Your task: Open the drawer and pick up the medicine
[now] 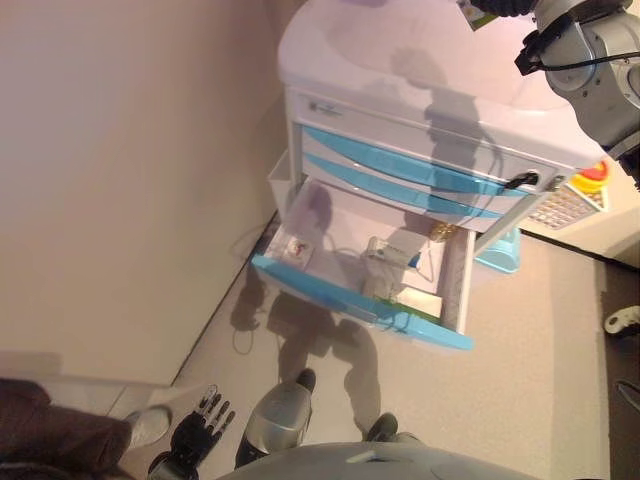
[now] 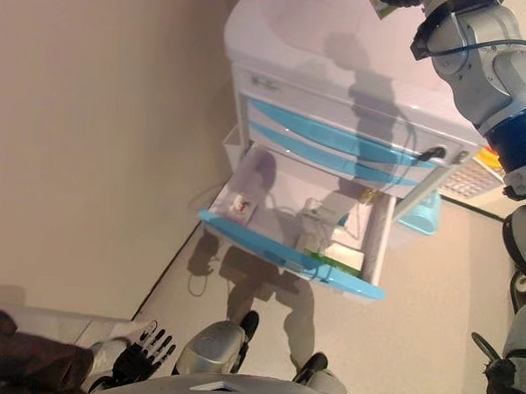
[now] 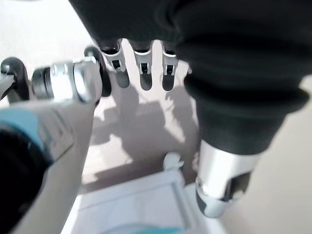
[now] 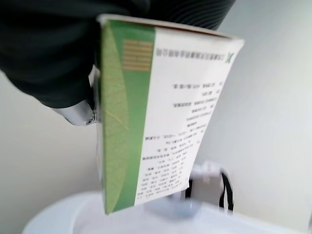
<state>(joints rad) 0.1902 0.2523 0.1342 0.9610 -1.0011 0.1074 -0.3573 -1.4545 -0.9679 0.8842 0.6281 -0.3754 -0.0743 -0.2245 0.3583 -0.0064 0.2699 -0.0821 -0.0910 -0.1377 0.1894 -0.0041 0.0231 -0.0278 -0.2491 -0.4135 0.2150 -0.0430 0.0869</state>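
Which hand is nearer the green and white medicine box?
Right. The right hand holds the medicine box above the cart top. The left hand hangs low by the robot's leg, in front of the open drawer.

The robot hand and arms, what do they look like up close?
The left robot hand has silver fingers with dark tips and a dark ribbed cover over the wrist. The right arm is bulky silver-grey metal with black joints and a black cable along it.

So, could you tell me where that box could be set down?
The cart's white top is bare. In the open drawer only the middle, between the small packet and the boxes, is free; its right end is crowded. The right hand holds the medicine box.
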